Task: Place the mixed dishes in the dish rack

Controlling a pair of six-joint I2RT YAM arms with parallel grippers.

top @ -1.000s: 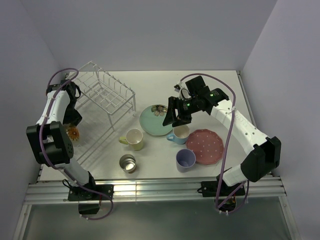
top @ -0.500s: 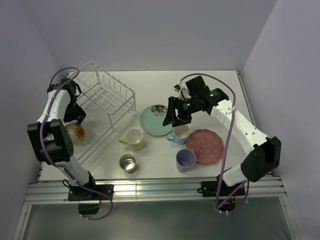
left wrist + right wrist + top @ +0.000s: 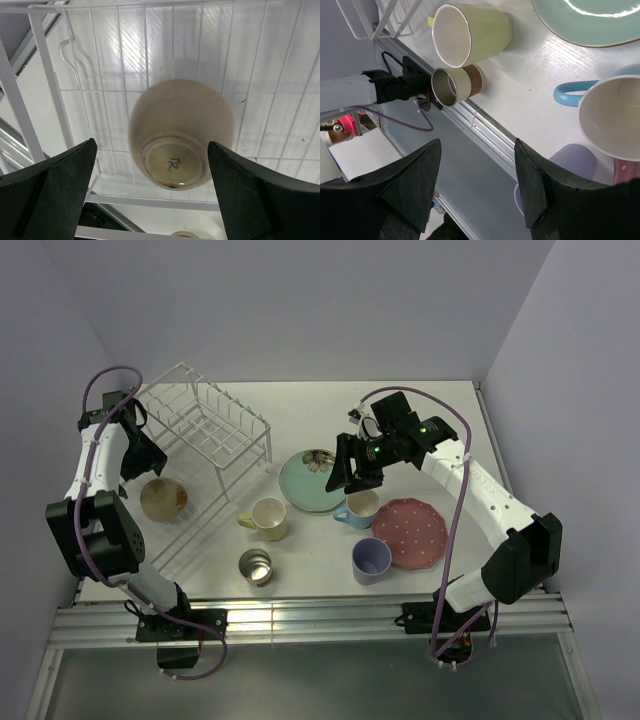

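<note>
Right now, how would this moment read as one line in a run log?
left gripper: open | cream bowl: in dish rack lower tray, ungripped | right gripper: open, empty, over light blue mug

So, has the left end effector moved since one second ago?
Yes. The left end effector has drawn back from the cream bowl, away from the arm bases and toward the far end of the dish rack. It now stands open.

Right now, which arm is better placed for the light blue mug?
Right. The right gripper hangs open by the light blue mug; the left gripper is far off, over the cream bowl in the dish rack.
</note>
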